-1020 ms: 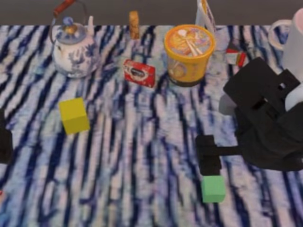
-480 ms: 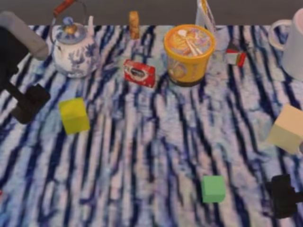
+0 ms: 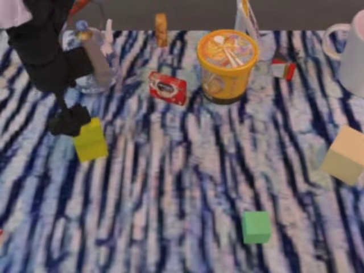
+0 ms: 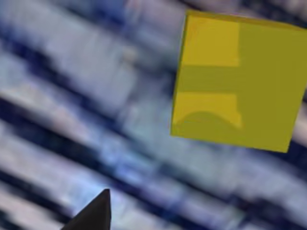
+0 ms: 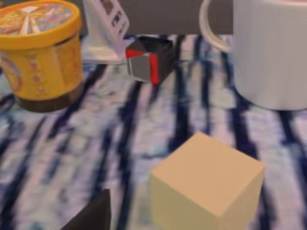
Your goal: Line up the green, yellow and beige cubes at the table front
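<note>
The mustard-yellow cube (image 3: 90,139) sits at the table's left. My left gripper (image 3: 68,122) hangs open just beside its left top corner, apart from it; in the left wrist view the yellow cube (image 4: 237,81) lies ahead of one dark fingertip (image 4: 96,215). The small green cube (image 3: 256,226) rests alone near the front, right of centre. The beige cube (image 3: 345,154) stands at the right edge. My right arm is out of the top view; its wrist view shows the beige cube (image 5: 206,187) close before the open right gripper (image 5: 139,223), nothing held.
Along the back stand a blue-and-white teapot (image 3: 85,62) partly under my left arm, a red-and-white box (image 3: 167,87), a yellow tub (image 3: 226,63), a small red-grey box (image 3: 282,69) and a white mug (image 3: 352,51). Streaked table (image 3: 170,199) lies bare between the cubes.
My right arm left the green cube and withdrew off the right side, uncovering the beige cube. My left arm swung in from the left to the yellow cube.
</note>
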Controlling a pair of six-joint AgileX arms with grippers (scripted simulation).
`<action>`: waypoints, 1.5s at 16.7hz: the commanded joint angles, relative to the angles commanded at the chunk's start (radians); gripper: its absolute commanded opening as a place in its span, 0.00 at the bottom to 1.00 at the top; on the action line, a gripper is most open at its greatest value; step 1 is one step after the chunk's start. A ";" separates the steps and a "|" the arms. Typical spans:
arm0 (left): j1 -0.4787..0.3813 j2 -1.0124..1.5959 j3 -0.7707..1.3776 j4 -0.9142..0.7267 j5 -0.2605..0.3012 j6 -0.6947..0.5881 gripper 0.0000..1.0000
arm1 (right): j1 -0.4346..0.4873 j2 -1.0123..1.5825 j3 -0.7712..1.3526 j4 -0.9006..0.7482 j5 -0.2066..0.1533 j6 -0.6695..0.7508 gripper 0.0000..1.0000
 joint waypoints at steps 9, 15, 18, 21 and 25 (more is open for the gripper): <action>-0.018 0.156 0.147 -0.080 -0.001 0.081 1.00 | -0.105 -0.157 -0.036 0.134 -0.002 -0.050 1.00; -0.016 0.199 0.075 0.035 0.000 0.082 1.00 | -0.105 -0.157 -0.036 0.134 -0.002 -0.050 1.00; -0.016 0.248 0.006 0.160 0.000 0.082 1.00 | -0.105 -0.157 -0.036 0.134 -0.002 -0.050 1.00; -0.017 0.275 -0.027 0.213 0.000 0.083 1.00 | -0.105 -0.157 -0.036 0.134 -0.002 -0.050 1.00; -0.017 0.275 -0.027 0.213 0.000 0.083 0.92 | -0.105 -0.157 -0.036 0.134 -0.002 -0.050 1.00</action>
